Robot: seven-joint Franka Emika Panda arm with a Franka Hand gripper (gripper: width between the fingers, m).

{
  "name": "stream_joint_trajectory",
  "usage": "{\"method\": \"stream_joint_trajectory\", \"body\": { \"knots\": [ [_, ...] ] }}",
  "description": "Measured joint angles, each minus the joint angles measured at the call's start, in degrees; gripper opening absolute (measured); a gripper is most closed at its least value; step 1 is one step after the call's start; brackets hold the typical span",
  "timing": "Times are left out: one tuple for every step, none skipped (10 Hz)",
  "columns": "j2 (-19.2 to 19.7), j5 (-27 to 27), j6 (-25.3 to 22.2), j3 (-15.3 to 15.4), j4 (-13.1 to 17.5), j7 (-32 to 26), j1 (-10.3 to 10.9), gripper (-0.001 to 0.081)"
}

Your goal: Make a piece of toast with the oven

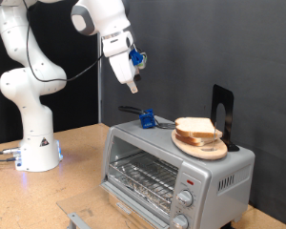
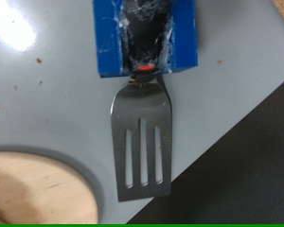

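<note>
The silver oven (image 1: pixel 172 172) stands on the wooden table with its glass door open and the wire rack (image 1: pixel 143 176) showing inside. Two stacked slices of bread lie on a round wooden plate (image 1: pixel 204 147) on the oven's top. My gripper (image 1: pixel 135 59) (image 1: pixel 131 82) hangs above the oven's left end, open and empty over the blue grip block of a metal slotted spatula. In the wrist view the spatula (image 2: pixel 142 142) lies on the grey oven top (image 2: pixel 47 95), its blade beside the plate's rim (image 2: pixel 33 189). The bread is out of the wrist view.
The spatula lies on the oven top left of the plate. A black upright stand (image 1: pixel 222 113) is at the oven's back right. The knobs (image 1: pixel 186 197) run down the oven's right side. The arm's base (image 1: pixel 36 145) stands at the left.
</note>
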Motion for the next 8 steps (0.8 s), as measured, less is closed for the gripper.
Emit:
{"method": "stream_joint_trajectory", "body": {
  "knots": [
    [0.0, 0.0, 0.8, 0.5, -0.7, -0.1, 0.0, 0.0809],
    [0.0, -0.3, 2.1, 1.2, -1.6, -0.1, 0.0, 0.0809],
    [0.2, -0.9, 3.8, 2.0, -2.5, -0.1, 0.0, 0.0809],
    [0.5, -1.3, 5.1, 2.8, -3.3, -0.1, 0.0, 0.0809],
    [1.1, -1.5, 6.2, 3.5, -3.9, -0.1, 0.0, 0.0809],
    [1.7, -1.5, 7.9, 4.3, -4.8, -0.1, 0.0, 0.0809],
    [2.3, -1.5, 9.7, 5.1, -5.5, -0.1, 0.0, 0.0809],
    [3.0, -1.5, 11.1, 5.8, -6.1, -0.1, 0.1, 0.0809]
  ]
}}
